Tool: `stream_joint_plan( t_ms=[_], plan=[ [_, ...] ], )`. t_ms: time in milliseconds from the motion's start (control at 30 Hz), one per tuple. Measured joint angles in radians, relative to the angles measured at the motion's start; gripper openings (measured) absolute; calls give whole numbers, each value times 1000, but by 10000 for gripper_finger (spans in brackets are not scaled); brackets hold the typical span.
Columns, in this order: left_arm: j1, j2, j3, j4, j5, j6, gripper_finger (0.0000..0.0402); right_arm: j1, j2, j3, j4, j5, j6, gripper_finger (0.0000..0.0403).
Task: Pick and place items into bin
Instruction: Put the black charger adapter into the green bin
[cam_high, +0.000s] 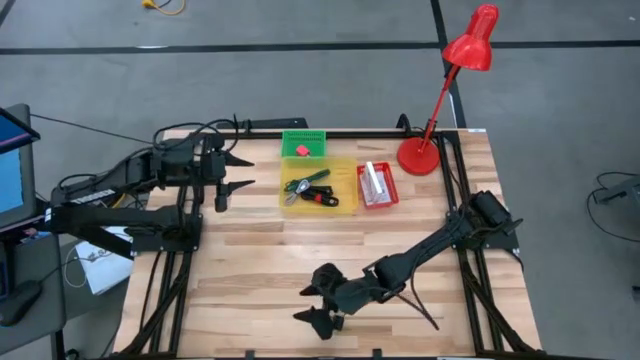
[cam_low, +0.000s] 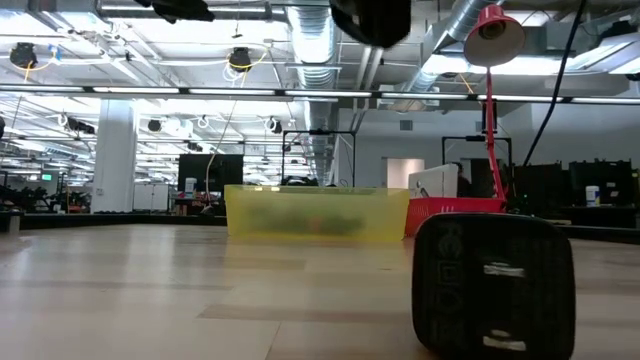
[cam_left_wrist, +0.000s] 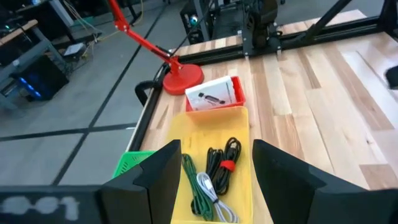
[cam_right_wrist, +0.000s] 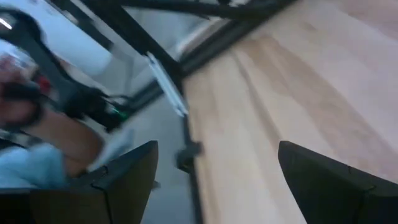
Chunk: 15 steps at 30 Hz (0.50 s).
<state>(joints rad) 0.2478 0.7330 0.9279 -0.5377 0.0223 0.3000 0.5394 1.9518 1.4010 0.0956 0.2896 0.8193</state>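
Observation:
The yellow bin (cam_high: 320, 185) holds a green cable, a white cable and a black cable with a red strap, all lying on its floor. Beside it, a red bin (cam_high: 378, 186) holds a white carded package (cam_left_wrist: 210, 96), and a green bin (cam_high: 303, 145) holds a small pink piece (cam_high: 302, 151). My left gripper (cam_high: 238, 172) hovers open just left of the yellow bin, pointing at it; in the left wrist view the left gripper (cam_left_wrist: 216, 149) frames the bin. My right gripper (cam_high: 308, 304) hangs open over bare wood near the table's near edge, with nothing between its fingers (cam_right_wrist: 134, 171).
A red desk lamp (cam_high: 432, 150) stands at the far right corner, its head (cam_high: 473, 42) reaching beyond the table. In the low view a dark rounded block (cam_low: 494, 285) stands close to the camera, in front of the yellow bin (cam_low: 315, 212). Bare wood (cam_high: 260, 260) lies between the arms.

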Motion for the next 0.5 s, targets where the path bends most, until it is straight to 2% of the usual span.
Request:
stream_joint_plan(
  t_ms=[233,500],
  plan=[
    [0,0,0,8,27,1,188,34,-2,1,-267,103,-16,326],
    [0,0,0,6,27,-17,188,104,0,2,-442,134,105,326]
  ],
)
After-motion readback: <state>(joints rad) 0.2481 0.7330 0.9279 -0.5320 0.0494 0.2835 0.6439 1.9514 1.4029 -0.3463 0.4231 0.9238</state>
